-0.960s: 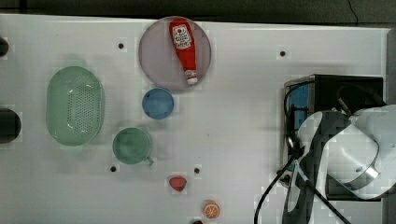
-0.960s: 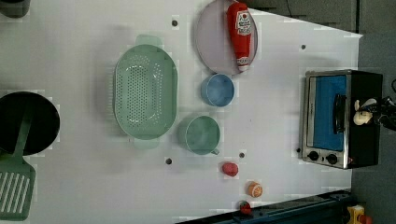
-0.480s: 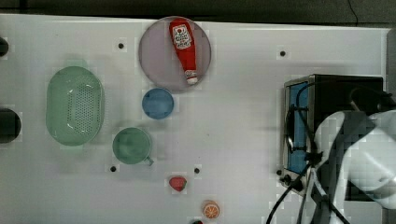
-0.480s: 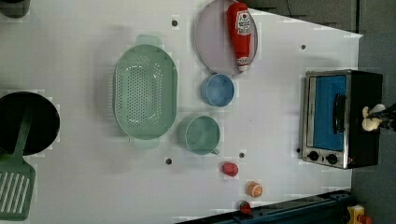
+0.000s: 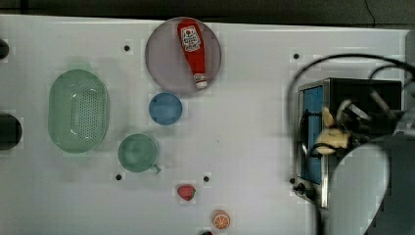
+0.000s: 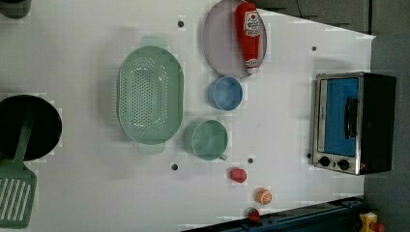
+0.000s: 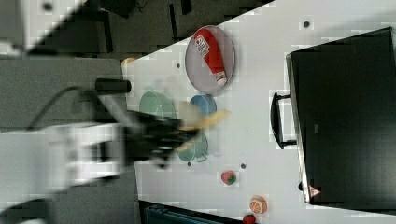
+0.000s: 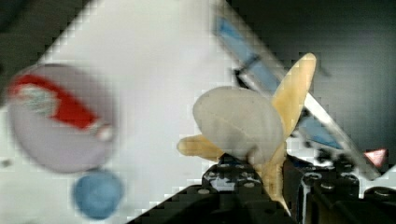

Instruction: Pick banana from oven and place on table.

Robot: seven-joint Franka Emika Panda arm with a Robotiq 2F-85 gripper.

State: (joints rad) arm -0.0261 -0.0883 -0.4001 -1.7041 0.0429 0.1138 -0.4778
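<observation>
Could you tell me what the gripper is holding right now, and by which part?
The gripper holds the banana bunch by its lower stem end.

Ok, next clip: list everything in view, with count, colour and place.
banana: one, pale yellow, held in the claw
oven: one, black, blue door, left view's right
ketchup bottle: one, red, lying on the plate
plate: one, grey, top view's upper middle
colander: one, green, top view's left
bowl: one, blue, below the plate
cup: one, green, below the bowl
strawberry: one, red
orange slice: one, near table edge
spatula: one, green
claw: one, black, shut on the banana
</observation>
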